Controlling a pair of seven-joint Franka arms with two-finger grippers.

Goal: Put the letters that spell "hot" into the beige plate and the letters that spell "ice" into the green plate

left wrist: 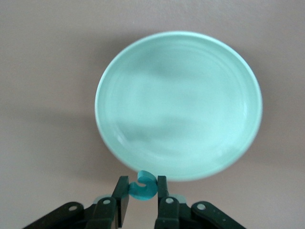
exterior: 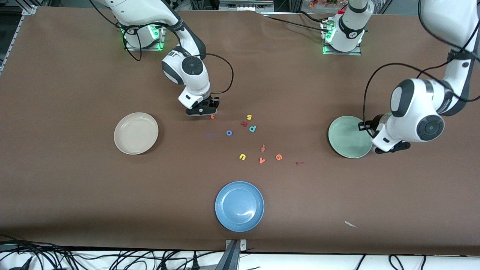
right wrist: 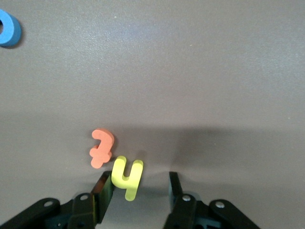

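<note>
My left gripper [exterior: 364, 126] [left wrist: 143, 183] is shut on the teal c [left wrist: 143, 187], over the rim of the green plate [exterior: 347, 138] [left wrist: 178, 105] at the left arm's end. My right gripper [exterior: 202, 111] [right wrist: 138, 179] is down at the table and open. The yellow h [right wrist: 127, 177] lies between its fingers, touching one with a gap to the other. The orange t [exterior: 212, 116] [right wrist: 101, 148] lies right beside the h. The blue o [exterior: 229, 132] [right wrist: 7, 28], orange e [exterior: 278, 157] and dark red i [exterior: 299, 162] lie loose on the table. The beige plate [exterior: 135, 133] holds nothing.
A blue plate [exterior: 239, 206] sits nearest the front camera. Other loose letters lie mid-table: yellow s [exterior: 249, 117], a dark red letter [exterior: 243, 123], teal d [exterior: 252, 128], red-orange f [exterior: 263, 148], yellow u [exterior: 242, 156], orange v [exterior: 261, 160]. A paper scrap [exterior: 350, 224] lies near the front edge.
</note>
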